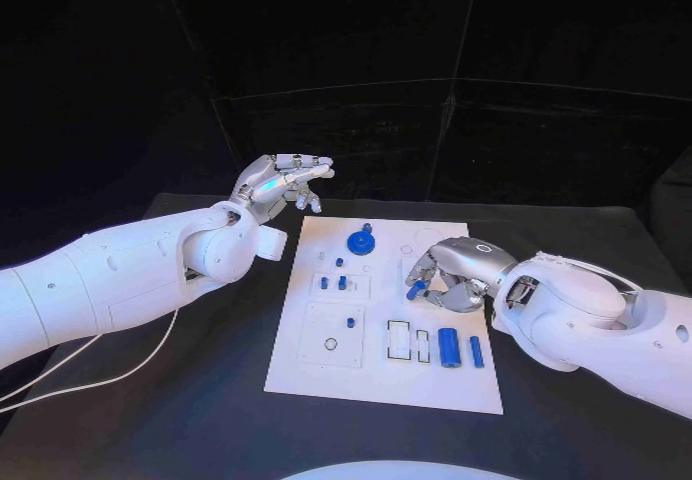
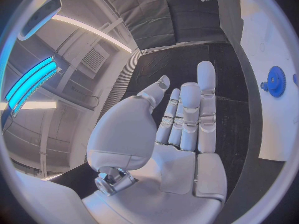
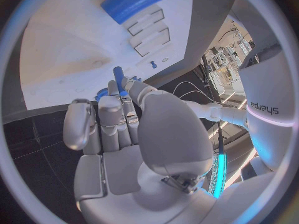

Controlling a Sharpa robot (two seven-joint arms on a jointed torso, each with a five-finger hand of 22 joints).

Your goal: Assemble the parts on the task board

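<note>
Head view: the left robot hand hovers with fingers apart, holding nothing, off the white board on the table. The right robot hand pinches a small blue peg over the board.

Left wrist view: a blue gear lies on the board.

Right wrist view: the peg sticks up from the fingertips.
</note>
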